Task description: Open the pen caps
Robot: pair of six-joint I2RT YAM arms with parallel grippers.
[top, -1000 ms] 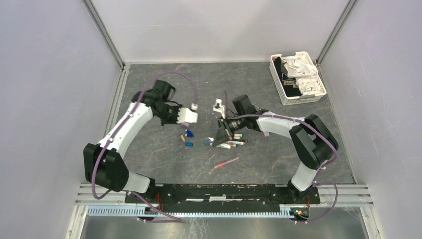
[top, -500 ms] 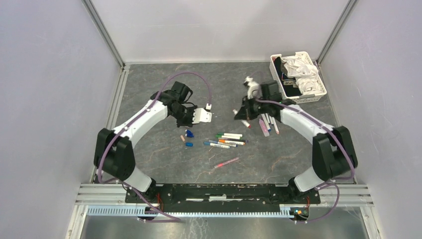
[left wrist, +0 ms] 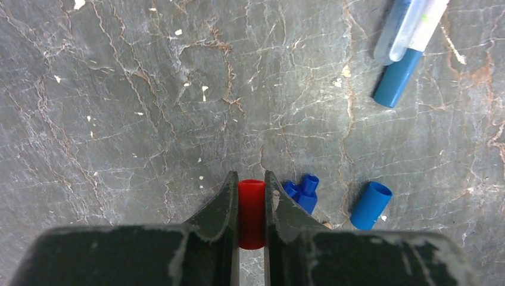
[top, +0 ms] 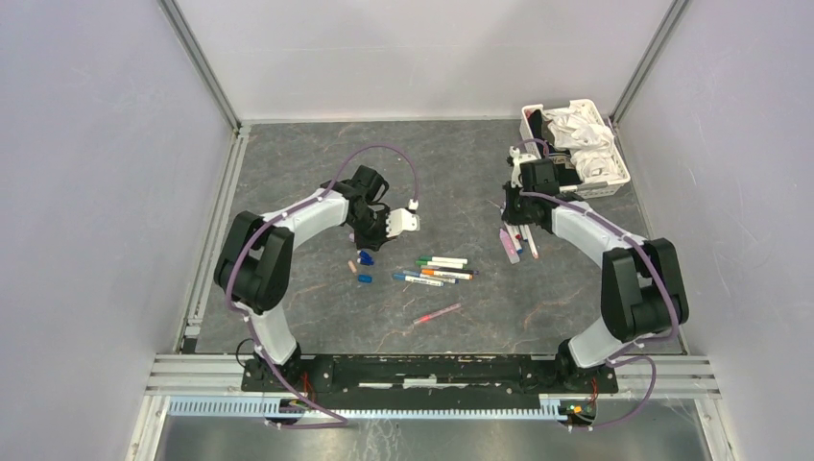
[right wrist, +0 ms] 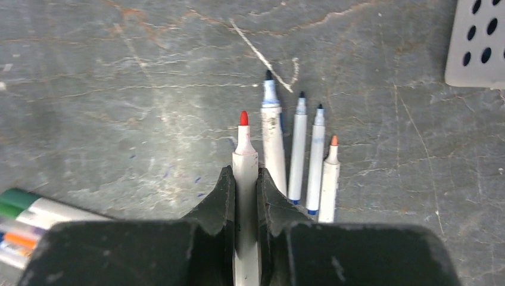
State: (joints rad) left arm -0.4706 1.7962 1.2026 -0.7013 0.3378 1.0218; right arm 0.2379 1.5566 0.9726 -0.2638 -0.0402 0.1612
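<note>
My left gripper point(left wrist: 251, 179) is shut on a red pen cap point(left wrist: 252, 210) and holds it low over the grey floor. Two blue caps point(left wrist: 302, 193) point(left wrist: 370, 205) lie just right of it. In the top view the left gripper point(top: 368, 240) is above the loose caps point(top: 364, 257). My right gripper point(right wrist: 245, 174) is shut on a white, uncapped, red-tipped pen point(right wrist: 245, 158). It holds the pen beside a row of several uncapped pens point(right wrist: 298, 149). In the top view the right gripper point(top: 519, 215) is at the back right, over that row point(top: 519, 242).
Several capped pens point(top: 439, 272) lie in a cluster mid-table, and a pink pen point(top: 437, 313) lies nearer the front. A white slotted basket point(top: 576, 190) with crumpled white material stands at the back right; its corner shows in the right wrist view point(right wrist: 481, 44). A capped blue pen point(left wrist: 398, 77) lies at the upper right of the left wrist view.
The two grippers were close together mid-table. They have moved apart: the right arm swung right and back with the pen to the uncapped row, and the left arm came over the loose caps.
</note>
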